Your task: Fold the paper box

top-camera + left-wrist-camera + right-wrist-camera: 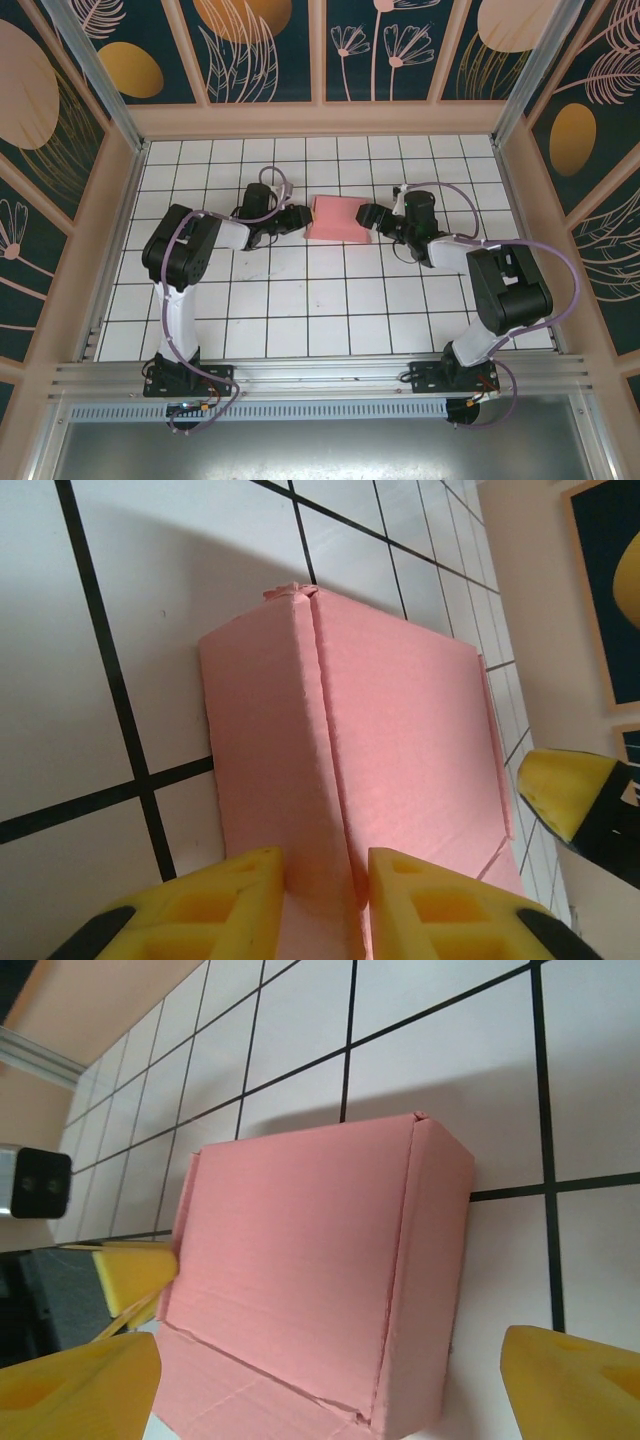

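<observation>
The paper box (338,218) is a pink, closed flat box on the white tiled floor between both arms. In the left wrist view the paper box (400,740) shows its lid and one side wall. My left gripper (326,880) has its jaws drawn in narrow on the ridge where wall and lid meet, at the box's left end (298,220). My right gripper (330,1345) is wide open at the box's right end (372,217), with its fingers either side of the paper box (300,1250) and not touching it. A flap (240,1400) sticks out below the lid on that side.
Black grid lines cross the white floor (330,300). Pale wooden walls (320,118) enclose it on three sides. The right gripper's yellow fingertip (565,790) shows past the box, and the left one's fingertip (135,1270) touches its far edge. Open floor lies toward the arm bases.
</observation>
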{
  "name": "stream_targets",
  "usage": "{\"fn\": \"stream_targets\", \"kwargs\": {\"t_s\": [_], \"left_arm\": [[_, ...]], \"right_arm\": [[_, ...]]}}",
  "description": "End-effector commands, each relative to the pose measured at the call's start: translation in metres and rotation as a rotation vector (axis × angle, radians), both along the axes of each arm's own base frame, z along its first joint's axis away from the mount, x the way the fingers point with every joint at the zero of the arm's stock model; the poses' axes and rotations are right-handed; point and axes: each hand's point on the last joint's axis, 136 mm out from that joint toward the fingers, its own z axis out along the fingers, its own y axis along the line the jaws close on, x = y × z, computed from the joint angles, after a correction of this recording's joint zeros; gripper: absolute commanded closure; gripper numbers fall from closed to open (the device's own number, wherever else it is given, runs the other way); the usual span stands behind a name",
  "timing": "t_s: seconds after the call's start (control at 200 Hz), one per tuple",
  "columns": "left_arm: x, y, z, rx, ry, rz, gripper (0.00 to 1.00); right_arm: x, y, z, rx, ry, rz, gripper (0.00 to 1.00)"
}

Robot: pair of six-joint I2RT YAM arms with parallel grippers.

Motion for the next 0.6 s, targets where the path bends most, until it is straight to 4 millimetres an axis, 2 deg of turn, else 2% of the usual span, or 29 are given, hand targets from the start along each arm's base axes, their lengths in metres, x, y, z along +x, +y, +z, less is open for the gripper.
{"fn": "stream_targets", "kwargs": {"t_s": [0.0,0.13,0.15,0.285,0.596], "left_arm": [[-0.005,0.005,-0.013,-0.048,0.045,0.003,0.74],[-0.001,0.010,-0.010,-0.062,0.035,0.012,0.74],[-0.007,0.013,-0.018,-0.055,0.056,0.015,0.74],[-0.006,0.022,-0.022,-0.065,0.073,0.052,0.79],[-0.008,0.023,-0.025,-0.052,0.077,0.046,0.79]], "right_arm": [[0.001,0.005,-0.003,0.093,0.050,0.007,0.11],[0.001,0.011,-0.004,0.155,0.070,0.027,0.11],[0.001,0.012,-0.004,0.164,0.074,0.032,0.11],[0.002,0.020,-0.002,0.221,0.084,0.059,0.12],[0.001,0.033,0.000,0.297,0.110,0.113,0.13]]}}
